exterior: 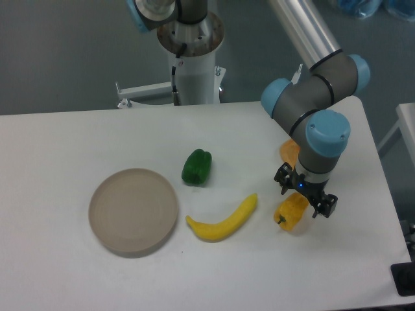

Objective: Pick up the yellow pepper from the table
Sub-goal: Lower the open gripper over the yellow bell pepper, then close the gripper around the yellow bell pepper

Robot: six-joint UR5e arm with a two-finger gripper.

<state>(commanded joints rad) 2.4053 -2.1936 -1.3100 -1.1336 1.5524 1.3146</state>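
One target: yellow pepper (291, 212), on the table (65, 142), between and just under my fingers.
Gripper (305, 196): spread wide, holding nothing.
Risk: lumpy skin could squirt sideways toward the banana (224, 220) if I close off-centre.

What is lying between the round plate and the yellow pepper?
The banana lies between the plate and the yellow pepper, on the table, in the fixed camera view.
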